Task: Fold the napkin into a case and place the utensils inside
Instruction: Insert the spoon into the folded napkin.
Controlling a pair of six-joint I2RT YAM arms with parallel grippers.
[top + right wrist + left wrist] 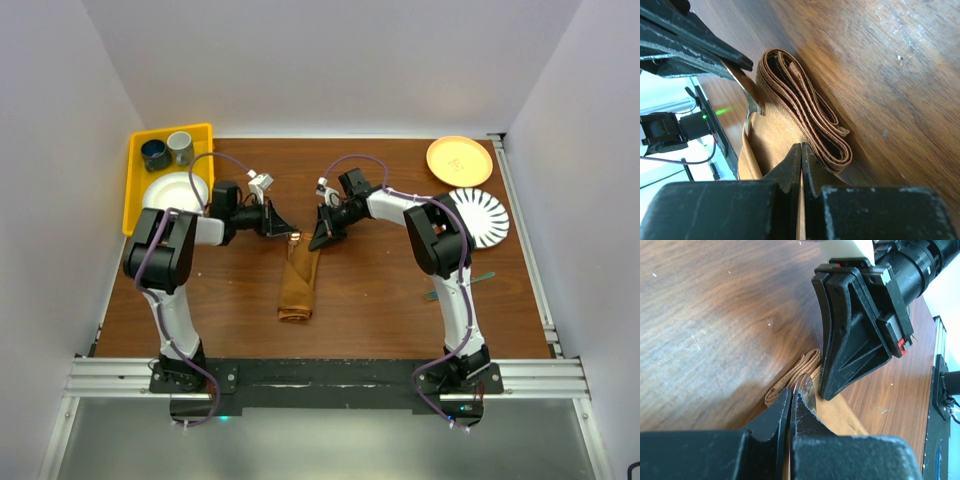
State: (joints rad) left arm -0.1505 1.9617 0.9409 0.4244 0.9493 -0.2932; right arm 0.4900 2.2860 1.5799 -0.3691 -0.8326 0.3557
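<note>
The left gripper (791, 396) is clamped on a utensil (806, 391), whose silvery tip sits at the case (298, 285) mouth. Just opposite, the right gripper (801, 150) pinches the case's upper edge. Stacked folded edges lie beside its fingers, and bare table (390, 290) spreads beyond both.

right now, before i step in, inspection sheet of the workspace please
surface: wood table, lightly scratched
job's things: napkin folded into a narrow strip; utensil at its far end; thin green piece, likely another utensil, partly hidden by the right arm
clutter: yellow tray holding two cups and white plate; orange plate; striped plate
grippers: left gripper shut on the utensil; right gripper shut on napkin edge
cables: purple cables looping along both arms
surroundings: white walls; nothing else seen
</note>
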